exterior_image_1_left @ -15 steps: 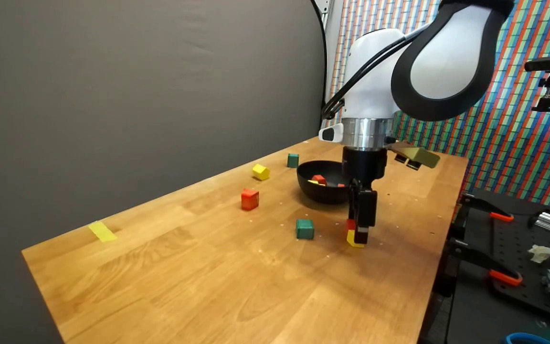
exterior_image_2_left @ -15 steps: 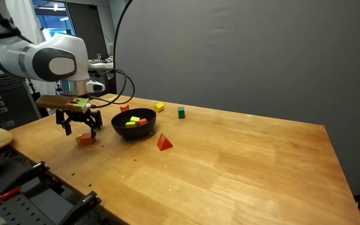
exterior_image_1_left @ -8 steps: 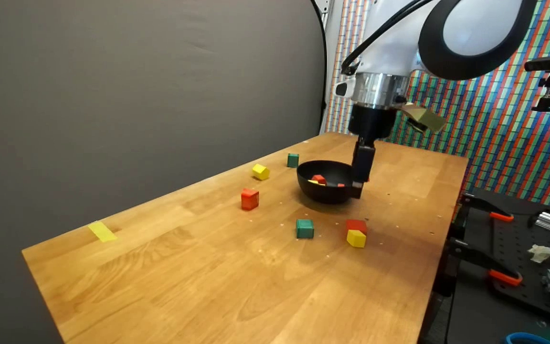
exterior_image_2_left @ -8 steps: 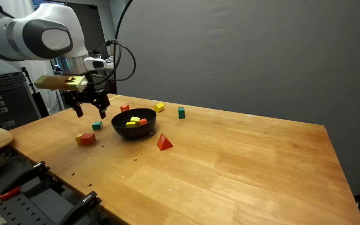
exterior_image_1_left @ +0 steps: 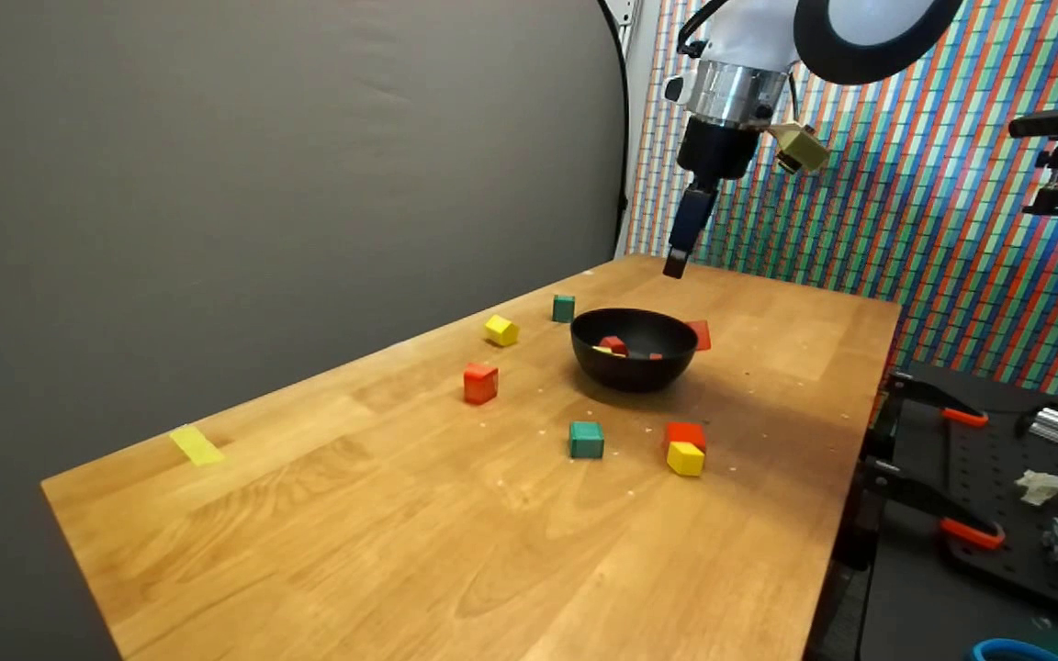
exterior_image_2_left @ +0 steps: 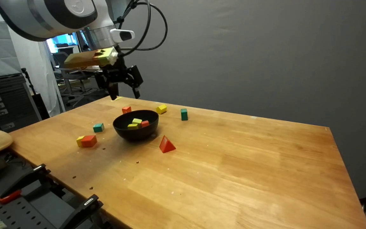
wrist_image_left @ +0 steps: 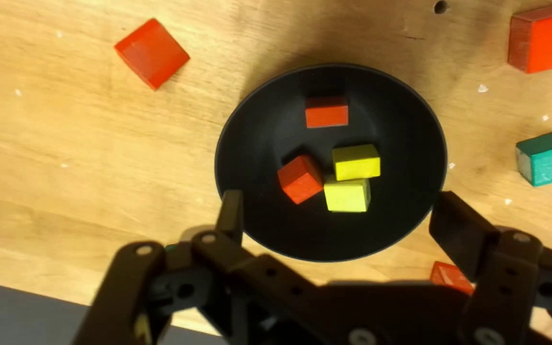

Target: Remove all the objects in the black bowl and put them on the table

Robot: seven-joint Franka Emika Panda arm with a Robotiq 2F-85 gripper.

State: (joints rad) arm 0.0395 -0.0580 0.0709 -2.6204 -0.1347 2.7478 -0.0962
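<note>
Spread and empty, the tool (exterior_image_2_left: 125,97) hangs higher than the black bowl (exterior_image_2_left: 134,135), likely for clearance; two red and two yellow blocks (wrist_image_left: 356,167) lie inside; in an exterior view loose blocks (exterior_image_2_left: 167,146) sit left, right and far of it on the bench (exterior_image_2_left: 233,168), probably for short carries

We see a grey backdrop (exterior_image_2_left: 249,57) and yellow tape (exterior_image_1_left: 197,445). We also spot clamps (exterior_image_2_left: 82,210), drawers (exterior_image_2_left: 14,105) and a chair (exterior_image_2_left: 73,75).
</note>
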